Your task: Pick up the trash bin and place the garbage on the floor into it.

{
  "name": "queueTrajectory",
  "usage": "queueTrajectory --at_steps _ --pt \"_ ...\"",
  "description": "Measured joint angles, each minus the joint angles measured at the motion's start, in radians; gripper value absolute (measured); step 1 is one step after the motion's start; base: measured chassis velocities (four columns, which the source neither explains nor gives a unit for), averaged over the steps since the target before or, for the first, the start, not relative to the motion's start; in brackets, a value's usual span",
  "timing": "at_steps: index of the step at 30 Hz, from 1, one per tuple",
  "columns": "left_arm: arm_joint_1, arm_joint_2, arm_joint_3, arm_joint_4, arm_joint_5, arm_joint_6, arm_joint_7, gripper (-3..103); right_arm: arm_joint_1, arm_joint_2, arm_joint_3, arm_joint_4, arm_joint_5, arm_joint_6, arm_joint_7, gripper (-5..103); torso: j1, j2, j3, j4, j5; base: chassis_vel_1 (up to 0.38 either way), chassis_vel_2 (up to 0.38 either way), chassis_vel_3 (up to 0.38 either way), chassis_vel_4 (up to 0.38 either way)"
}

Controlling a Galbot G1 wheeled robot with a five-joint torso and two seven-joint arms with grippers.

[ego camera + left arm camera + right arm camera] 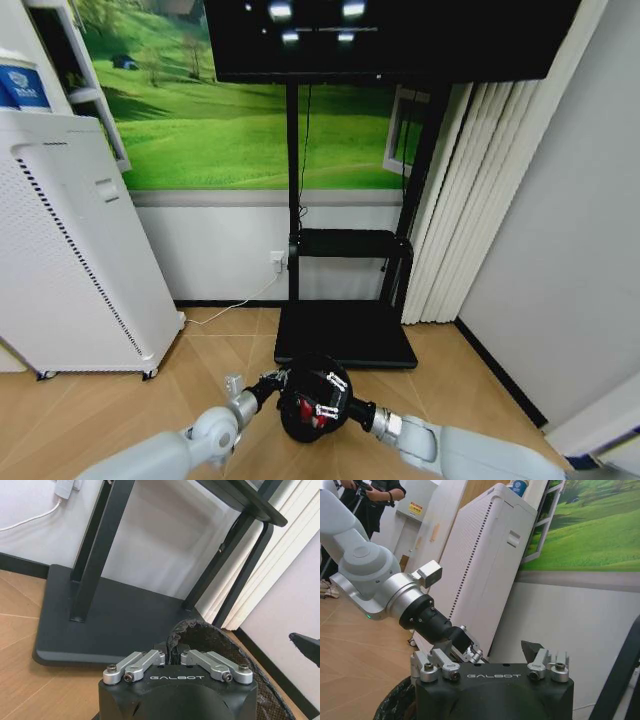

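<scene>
Both robot arms reach forward from the near edge of the scene and meet at the trash bin [312, 398], a small round black bin held between them, over the wooden floor [90, 410] and just near of a black stand base [345, 333]. Left of the arms stands a tall white perforated appliance [70, 250], with a white cable [240, 300] running from the wall socket toward it. Rising from the base, the black stand carries a large dark screen [390, 35] against a wall with a green meadow picture [220, 110]; pale vertical blinds [480, 200] hang to the right.

On the bin's left side, the left hand [174, 649] has its fingers pressed together on the bin's rim [210, 630], pinching the dark mesh edge. From the right, the right hand [330, 395] sits over the bin's open top; its fingers appear spread, one dark fingertip [529, 647] standing apart from the other side.

Inside the bin something red [316, 416] shows low down, though what it is cannot be told.
</scene>
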Motion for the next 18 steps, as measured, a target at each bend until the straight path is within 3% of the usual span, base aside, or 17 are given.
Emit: queueTrajectory --at_steps 5,7,12,18 --pt "0.018 -0.018 -0.061 0.023 0.019 -0.013 -0.059 7 -0.062 -0.018 0.103 -0.017 0.0 0.0 0.028 90 0.0 0.0 0.0 -0.0001 0.0 0.0 0.0 0.0 0.0" --pt "0.037 -0.015 -0.114 0.033 0.033 -0.02 -0.091 7 -0.11 -0.036 0.198 -0.044 -0.003 0.0 0.041 99 0.0 0.0 0.0 -0.0002 0.0001 0.0 0.0 0.0 0.0" --pt "0.063 0.018 -0.176 -0.013 0.025 -0.022 -0.126 7 -0.176 -0.091 0.336 -0.061 -0.02 0.0 0.059 100 0.0 0.0 0.0 0.0 -0.0002 0.0 0.0 0.0 0.0" --pt "0.15 0.116 -0.244 -0.136 0.032 -0.026 -0.14 7 -0.329 -0.172 0.519 -0.02 -0.057 0.001 0.078 100 0.0 0.0 0.0 -0.0003 0.0006 0.0 0.0 0.0 0.0"
